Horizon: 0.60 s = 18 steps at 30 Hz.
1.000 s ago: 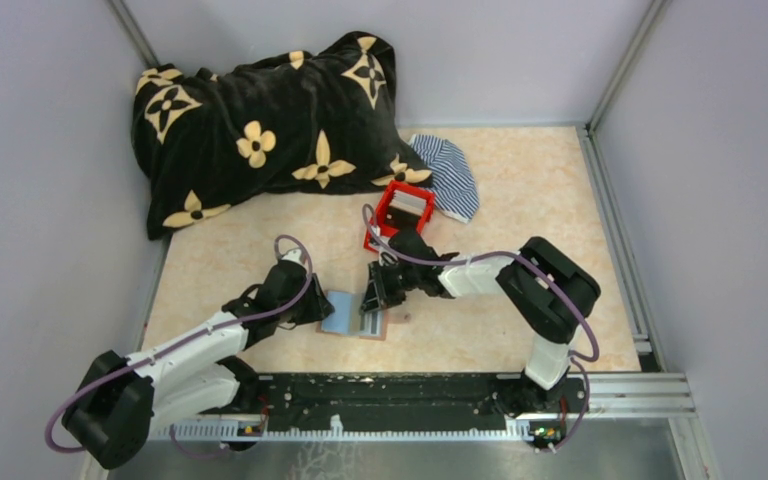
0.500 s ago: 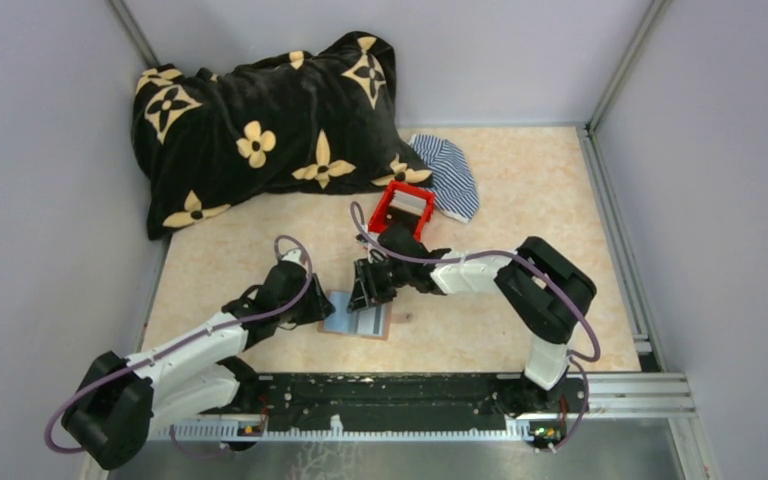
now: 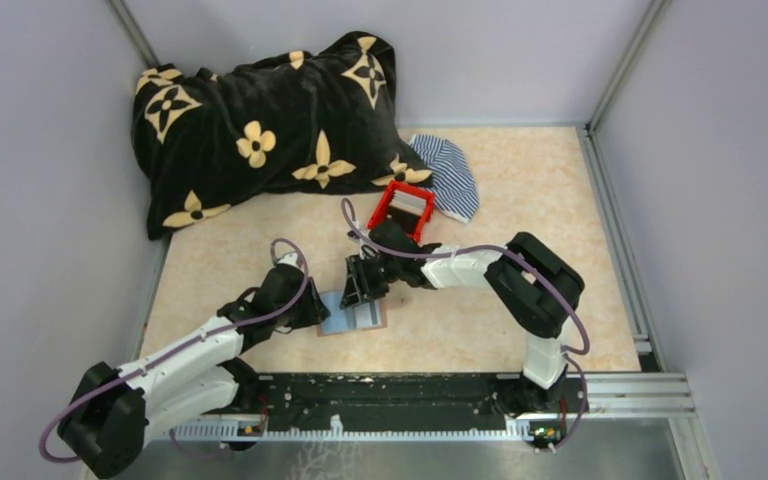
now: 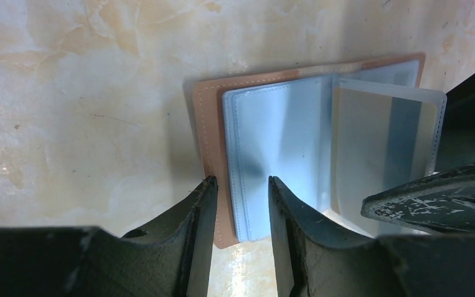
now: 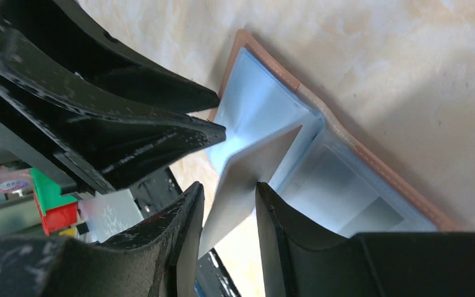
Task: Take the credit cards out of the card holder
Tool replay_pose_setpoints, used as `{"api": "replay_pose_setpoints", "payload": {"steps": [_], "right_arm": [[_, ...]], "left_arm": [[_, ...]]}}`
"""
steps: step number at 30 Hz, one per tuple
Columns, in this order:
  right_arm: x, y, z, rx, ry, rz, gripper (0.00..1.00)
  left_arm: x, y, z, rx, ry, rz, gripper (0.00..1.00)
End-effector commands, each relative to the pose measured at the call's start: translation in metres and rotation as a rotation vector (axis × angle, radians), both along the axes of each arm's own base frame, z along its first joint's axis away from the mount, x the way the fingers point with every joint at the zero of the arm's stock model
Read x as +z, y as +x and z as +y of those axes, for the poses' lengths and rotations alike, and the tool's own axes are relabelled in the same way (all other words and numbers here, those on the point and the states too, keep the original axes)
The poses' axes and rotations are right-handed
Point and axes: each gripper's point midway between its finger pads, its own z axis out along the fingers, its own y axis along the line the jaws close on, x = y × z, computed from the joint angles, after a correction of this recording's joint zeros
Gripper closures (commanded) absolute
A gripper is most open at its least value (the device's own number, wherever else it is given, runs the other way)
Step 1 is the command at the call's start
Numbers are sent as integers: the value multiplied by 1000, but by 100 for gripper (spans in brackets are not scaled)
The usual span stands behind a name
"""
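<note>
The card holder [image 3: 355,318] lies open on the table, tan leather [image 4: 207,130] under light blue clear sleeves [image 4: 278,130]. A pale credit card with a grey stripe [image 4: 386,145] shows inside one sleeve leaf. My left gripper [image 4: 240,182] is open over the holder's left edge: one finger stands at the leather rim, the other on the blue sleeve. My right gripper [image 5: 229,189] is open around a raised sleeve leaf [image 5: 247,167], which leans on its right finger. In the top view the left gripper [image 3: 315,308] and the right gripper [image 3: 357,292] meet over the holder.
A red open-top box [image 3: 404,210] stands just behind the right arm, with a striped cloth [image 3: 447,175] beyond it. A black flower-patterned blanket [image 3: 260,120] fills the back left. Grey walls enclose the table, and a metal rail [image 3: 390,395] runs along its near edge.
My right gripper has moved left across the holder, and its jaws stand wider apart than a second ago. The left gripper has stayed on the holder's left edge.
</note>
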Motion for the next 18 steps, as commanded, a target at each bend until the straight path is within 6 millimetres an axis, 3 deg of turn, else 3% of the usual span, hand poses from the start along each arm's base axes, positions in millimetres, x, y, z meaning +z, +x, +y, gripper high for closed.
{"api": "replay_pose_setpoints", "payload": {"steps": [1,5,10,18], "right_arm": [[35,9,20,39,72,-85,63],[41,7,16,37,63,-100,63],[28,1,17,52,50,-62,63],[46,-10,32,83,73,-92,63]], "left_arm": [[-6,-5,6,10,31,27,57],[-7,-4,7,13,39,20,57],[-7,-3,6,11,34,16,57],[-8,-3,10,16,46,8,57]]}}
